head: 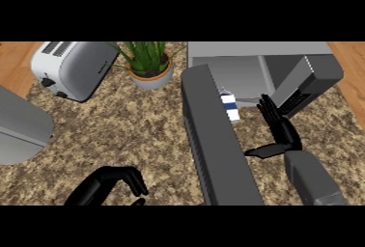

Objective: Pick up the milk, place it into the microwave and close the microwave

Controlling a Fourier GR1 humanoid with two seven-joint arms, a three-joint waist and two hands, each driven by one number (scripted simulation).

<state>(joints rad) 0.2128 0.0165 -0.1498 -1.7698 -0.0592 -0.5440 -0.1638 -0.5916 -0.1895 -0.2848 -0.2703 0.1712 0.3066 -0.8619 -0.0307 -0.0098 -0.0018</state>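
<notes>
We see right hand (279, 126) flat, fingers straight, thumb spread aside, holding nothing. Milk carton (228, 107) upright just left of its fingertips, apart from them, at mouth of microwave (242, 58), just beside open microwave door (217, 154). Door stands between both hands. Left hand (107, 185) low, fingers loosely bent, empty. Toaster (71, 67) and potted plant (148, 65) beyond left hand

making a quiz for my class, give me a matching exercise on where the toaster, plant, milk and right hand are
Things:
1 toaster
2 plant
3 milk
4 right hand

Places:
a beside the open door
b upper left
c right of the milk
d between toaster and microwave

Pairs: 1-b, 2-d, 3-a, 4-c
</notes>
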